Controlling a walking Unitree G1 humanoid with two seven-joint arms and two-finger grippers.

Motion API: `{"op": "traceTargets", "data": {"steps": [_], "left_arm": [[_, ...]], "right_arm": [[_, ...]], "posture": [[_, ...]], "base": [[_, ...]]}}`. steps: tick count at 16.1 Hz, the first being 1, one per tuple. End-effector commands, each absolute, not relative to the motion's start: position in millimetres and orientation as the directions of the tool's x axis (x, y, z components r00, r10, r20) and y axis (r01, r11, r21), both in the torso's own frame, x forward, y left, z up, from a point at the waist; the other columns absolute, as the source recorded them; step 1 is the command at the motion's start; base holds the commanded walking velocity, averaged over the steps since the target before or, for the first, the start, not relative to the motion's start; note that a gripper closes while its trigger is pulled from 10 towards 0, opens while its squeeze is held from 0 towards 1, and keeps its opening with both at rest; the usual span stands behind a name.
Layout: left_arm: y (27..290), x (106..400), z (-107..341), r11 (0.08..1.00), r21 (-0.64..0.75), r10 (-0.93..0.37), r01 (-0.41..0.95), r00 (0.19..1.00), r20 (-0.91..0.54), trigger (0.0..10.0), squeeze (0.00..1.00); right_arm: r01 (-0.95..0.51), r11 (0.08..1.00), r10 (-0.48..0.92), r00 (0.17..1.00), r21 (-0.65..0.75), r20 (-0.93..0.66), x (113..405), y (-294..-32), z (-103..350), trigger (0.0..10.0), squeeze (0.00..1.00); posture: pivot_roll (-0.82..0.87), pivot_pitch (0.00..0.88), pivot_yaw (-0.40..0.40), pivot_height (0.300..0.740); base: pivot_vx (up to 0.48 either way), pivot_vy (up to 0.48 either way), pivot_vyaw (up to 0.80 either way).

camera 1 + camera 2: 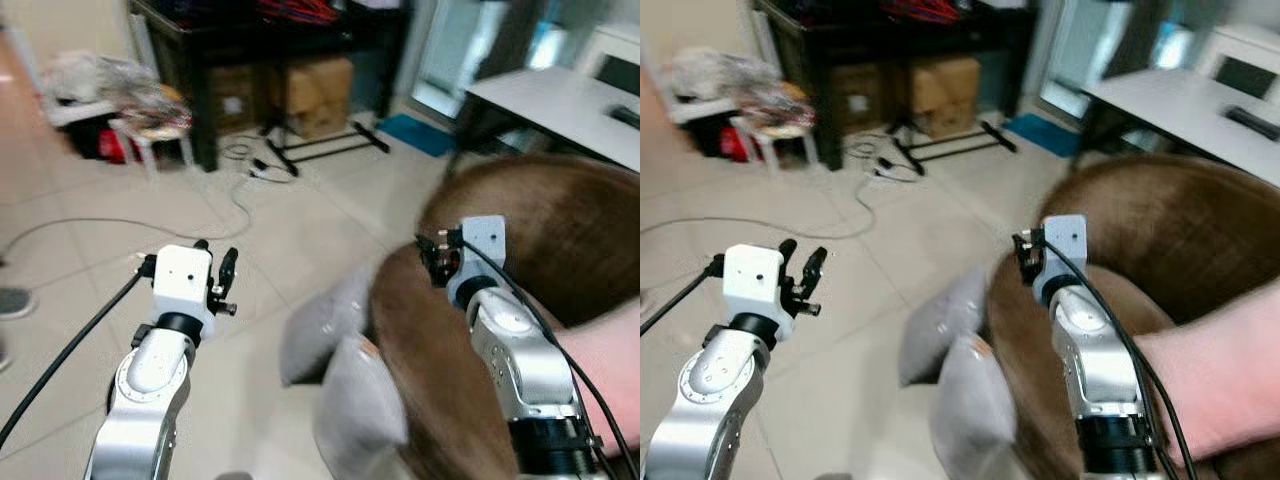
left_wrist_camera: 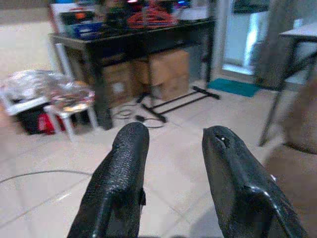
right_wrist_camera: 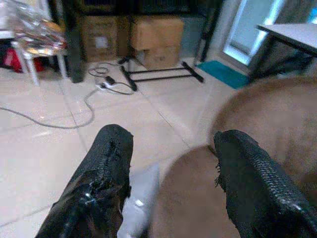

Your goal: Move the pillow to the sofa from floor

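Two grey pillows (image 1: 335, 330) lean against the front of the brown sofa (image 1: 560, 240), standing on the tiled floor; the nearer pillow (image 1: 360, 410) is lower in view. My left gripper (image 1: 215, 265) is open, raised over bare floor to the left of the pillows. My right gripper (image 1: 432, 255) is open, held above the sofa's rounded arm (image 1: 430, 350), just right of the pillows. In the right wrist view a pillow corner (image 3: 141, 198) shows between the black fingers (image 3: 101, 173), beside the brown sofa (image 3: 257, 114).
A black table (image 1: 250, 50) with cardboard boxes (image 1: 315, 90) under it stands at the back. Cables (image 1: 150, 225) trail across the floor. A white stool with bags (image 1: 130, 105) is at back left, a white desk (image 1: 560, 100) at back right. A pink cushion lies on the sofa at lower right.
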State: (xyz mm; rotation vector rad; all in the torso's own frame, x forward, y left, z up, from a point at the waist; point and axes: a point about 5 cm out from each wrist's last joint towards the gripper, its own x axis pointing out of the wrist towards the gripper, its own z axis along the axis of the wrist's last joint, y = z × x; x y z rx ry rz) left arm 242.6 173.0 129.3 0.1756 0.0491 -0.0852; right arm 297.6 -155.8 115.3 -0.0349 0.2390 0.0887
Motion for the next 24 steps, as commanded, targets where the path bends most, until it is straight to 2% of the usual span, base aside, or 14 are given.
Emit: {"op": "traceTargets", "data": {"steps": [1, 6, 10, 18, 24], "left_arm": [[174, 245, 131, 0.98, 0.175, -0.083, 0.09, 0.995, -0.05, 10.0, 0.0], [176, 243, 129, 0.975, 0.209, -0.062, 0.071, 0.997, -0.049, 10.0, 0.0], [187, 241, 125, 0.97, 0.243, -0.015, 0.022, 0.999, -0.03, 10.0, 0.0], [186, 239, 123, 0.97, 0.243, -0.01, 0.015, 1.0, -0.022, 10.0, 0.0], [186, 238, 123, 0.971, 0.239, -0.008, 0.012, 1.0, -0.018, 10.0, 0.0]], "right_arm": [[-0.105, 0.994, 0.095, 0.97, -0.033, -0.223, 299, -152, 119, 10.0, 0.0], [-0.076, 0.997, 0.072, 0.983, -0.019, -0.167, 298, -157, 122, 10.0, 0.0], [0.011, 1.0, -0.012, 0.989, -0.008, -0.147, 293, -174, 114, 10.0, 0.0], [0.003, 1.0, -0.002, 0.99, 0.005, -0.144, 291, -171, 111, 10.0, 0.0], [-0.003, 1.0, 0.003, 0.989, 0.003, -0.147, 291, -170, 110, 10.0, 0.0]], "posture": [[0.09, 0.0, -0.102, 0.74], [0.09, 0.0, -0.101, 0.74], [0.09, 0.0, -0.097, 0.74], [0.09, 0.0, -0.099, 0.661], [0.09, 0.0, -0.1, 0.621]], "base": [[0.375, 0.0, 0.0], [0.05, 0.0, 0.0], [0.0, 0.0, 0.0], [0.0, 0.0, 0.0], [0.0, 0.0, 0.0]]}}
